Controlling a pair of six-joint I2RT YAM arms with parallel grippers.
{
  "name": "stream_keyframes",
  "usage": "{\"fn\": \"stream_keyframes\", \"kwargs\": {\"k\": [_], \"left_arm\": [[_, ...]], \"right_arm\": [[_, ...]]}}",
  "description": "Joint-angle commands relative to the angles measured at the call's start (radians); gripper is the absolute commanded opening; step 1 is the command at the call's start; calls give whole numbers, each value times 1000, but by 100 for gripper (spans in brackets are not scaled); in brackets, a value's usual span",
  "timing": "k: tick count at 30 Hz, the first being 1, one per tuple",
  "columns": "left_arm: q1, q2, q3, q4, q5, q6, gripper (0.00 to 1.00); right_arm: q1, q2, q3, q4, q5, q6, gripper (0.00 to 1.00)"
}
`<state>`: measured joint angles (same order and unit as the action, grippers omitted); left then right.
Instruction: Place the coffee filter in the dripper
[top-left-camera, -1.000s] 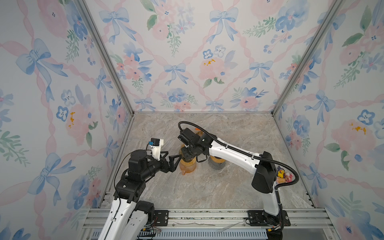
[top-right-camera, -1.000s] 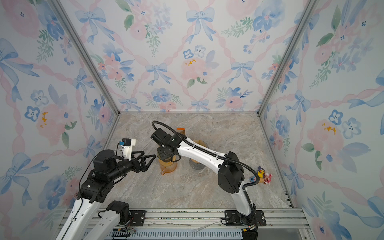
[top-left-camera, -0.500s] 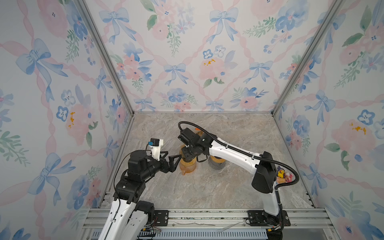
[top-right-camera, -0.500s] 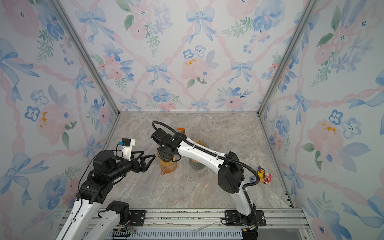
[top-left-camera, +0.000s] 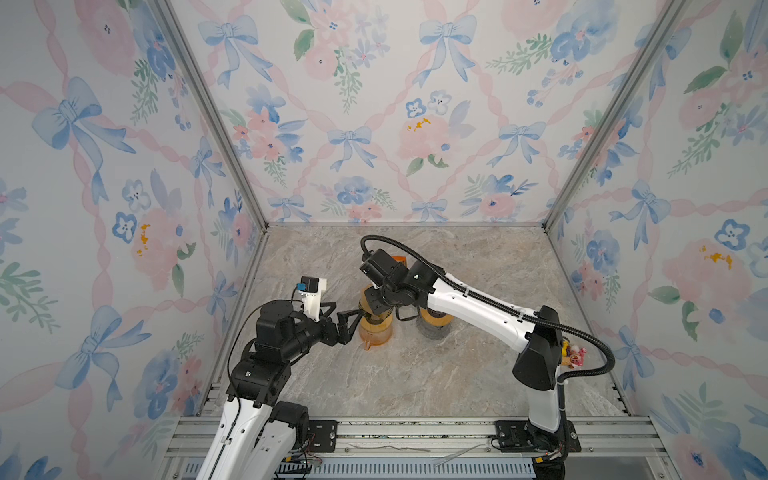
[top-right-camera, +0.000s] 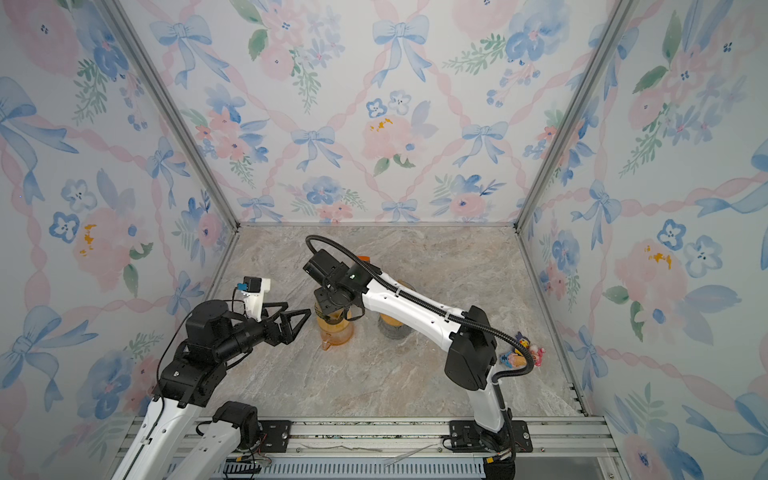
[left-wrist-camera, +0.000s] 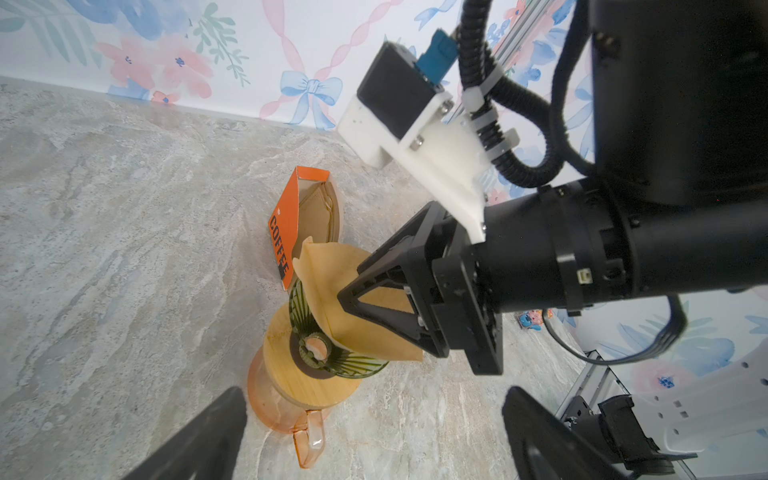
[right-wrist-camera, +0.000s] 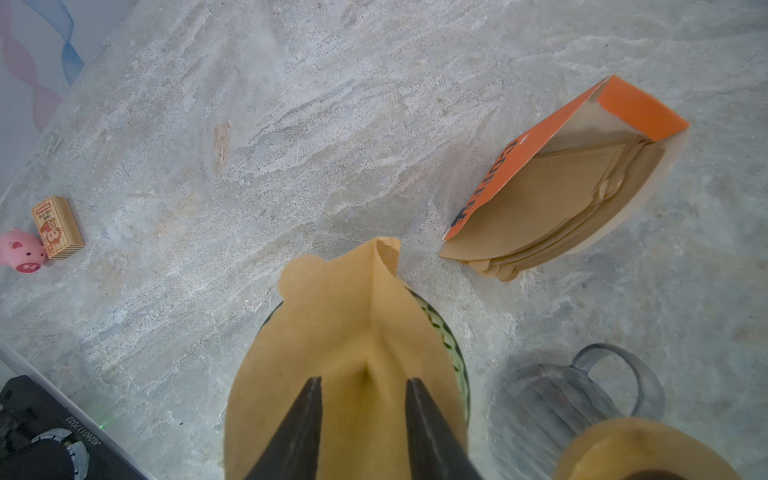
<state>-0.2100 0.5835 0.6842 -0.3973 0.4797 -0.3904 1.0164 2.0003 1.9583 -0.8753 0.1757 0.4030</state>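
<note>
Looking at the right gripper (right-wrist-camera: 363, 380), its two black fingers sit a little apart, straddling the raised crease of the brown paper coffee filter (right-wrist-camera: 345, 328). Honestly can't tell from the wrist cam whether the tips are actually pressing on the paper or just above it. The filter sits in the mouth of the dark green ribbed dripper (left-wrist-camera: 353, 363), but it's not fully seated: it sticks up well past the rim, leaning, with one corner hanging over the edge. The dripper rests on a round wooden collar (left-wrist-camera: 307, 378) on top of an orange see-through carafe (left-wrist-camera: 270, 405), which stands on the marble-look tabletop (right-wrist-camera: 291, 124). Just beside that, the left gripper (top-left-camera: 347, 313) hangs with its jaws spread wide, holding nothing and pointing at the carafe. Behind the dripper lies an orange cardboard box (right-wrist-camera: 557, 133) marked COFFEE, open, with a stack of spare filters (right-wrist-camera: 540, 199) inside. A smoky grey glass jug (right-wrist-camera: 561, 399) stands near the carafe. Well off to the side sit a pink pig toy (right-wrist-camera: 23, 251) and a small wooden block (right-wrist-camera: 58, 226), touching each other.
</note>
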Motion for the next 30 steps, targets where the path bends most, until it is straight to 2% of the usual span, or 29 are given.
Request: {"fn": "stream_keyframes", "kwargs": {"k": [1, 7, 30], "left_arm": [[-5, -5, -10, 13, -2, 2, 98], [-6, -4, -9, 13, -3, 2, 98], [-6, -11, -9, 12, -7, 2, 98]], "right_arm": [[5, 44, 36, -13, -3, -7, 38], [4, 69, 35, -20, -7, -1, 41], [8, 118, 34, -40, 1, -7, 43]]}}
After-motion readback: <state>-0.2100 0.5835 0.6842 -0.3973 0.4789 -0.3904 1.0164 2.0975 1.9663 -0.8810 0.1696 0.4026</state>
